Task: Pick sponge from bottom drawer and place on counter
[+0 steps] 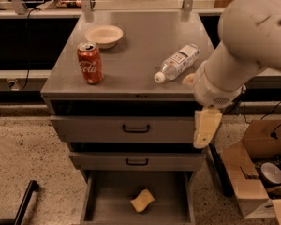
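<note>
The pale yellow sponge lies on the grey floor of the open bottom drawer, a little right of its middle. My gripper hangs off the big white arm at the counter's front right corner. It is level with the top drawer front, well above the sponge and to its right, and nothing shows in it. The grey metal counter spreads out above the drawers.
On the counter stand a red cola can at front left and a white bowl behind it. A plastic bottle lies at the right, near my arm. Two shut drawers with black handles sit above the open one. A cardboard box stands on the floor at right.
</note>
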`<action>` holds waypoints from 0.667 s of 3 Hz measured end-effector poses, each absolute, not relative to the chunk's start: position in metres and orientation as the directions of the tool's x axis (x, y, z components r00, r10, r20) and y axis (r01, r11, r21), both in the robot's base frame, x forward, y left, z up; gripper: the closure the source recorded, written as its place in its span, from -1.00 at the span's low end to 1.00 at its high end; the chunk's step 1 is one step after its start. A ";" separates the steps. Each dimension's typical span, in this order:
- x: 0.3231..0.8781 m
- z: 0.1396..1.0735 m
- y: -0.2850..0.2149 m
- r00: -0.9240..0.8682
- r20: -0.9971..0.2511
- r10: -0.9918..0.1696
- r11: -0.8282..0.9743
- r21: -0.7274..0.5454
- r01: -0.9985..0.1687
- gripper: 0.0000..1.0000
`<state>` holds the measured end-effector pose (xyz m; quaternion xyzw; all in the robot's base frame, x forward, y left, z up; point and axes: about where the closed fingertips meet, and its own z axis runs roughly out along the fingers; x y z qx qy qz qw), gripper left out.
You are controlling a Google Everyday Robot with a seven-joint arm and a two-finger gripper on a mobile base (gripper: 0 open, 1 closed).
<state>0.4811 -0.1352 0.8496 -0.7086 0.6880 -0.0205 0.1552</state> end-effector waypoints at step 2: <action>0.490 0.813 -0.117 0.193 -0.182 -0.964 -0.148 -0.232 -0.961 -1.00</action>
